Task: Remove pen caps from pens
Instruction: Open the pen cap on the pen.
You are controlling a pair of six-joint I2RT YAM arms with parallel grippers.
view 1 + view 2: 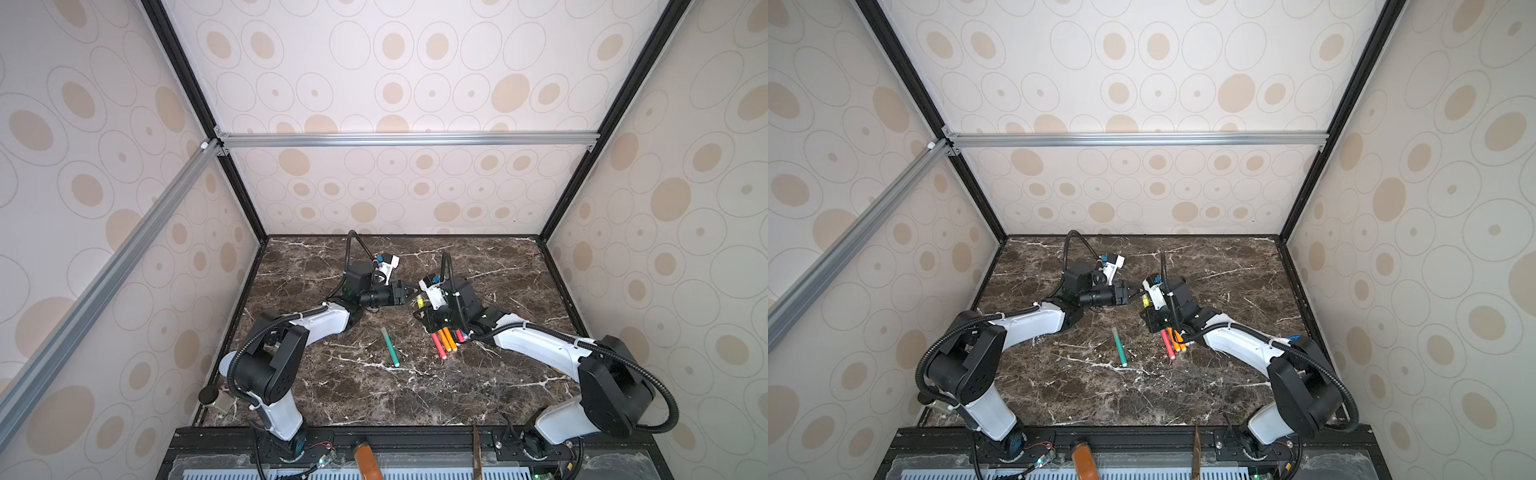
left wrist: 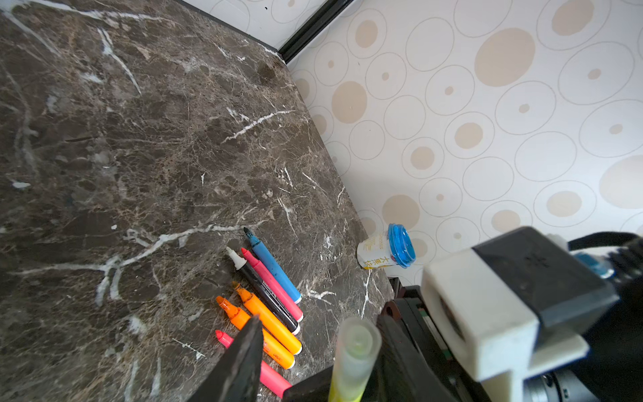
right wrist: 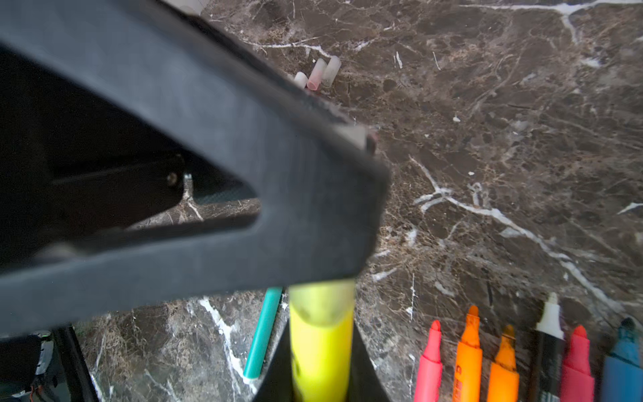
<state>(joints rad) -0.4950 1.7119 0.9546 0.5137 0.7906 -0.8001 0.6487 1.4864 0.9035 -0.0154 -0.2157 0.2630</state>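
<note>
Marble tabletop (image 1: 457,395), both top views: yellow pen (image 1: 420,300) is clamped by right gripper (image 1: 422,312), w/ left gripper (image 1: 411,292) at its tip, jaws parted and nothing held. Green pen (image 1: 390,347) is seen lying alone near centre, apparently capped.

Left wrist view: 6 bared pens (image 2: 268,297) are counted in a row. Yellow's cap (image 2: 358,343) is shown still on.

Right wrist view: 3 loose caps (image 3: 317,75) are made out, others prob. hidden.

Est. 6 of 8 pens done, 2 left.
</note>
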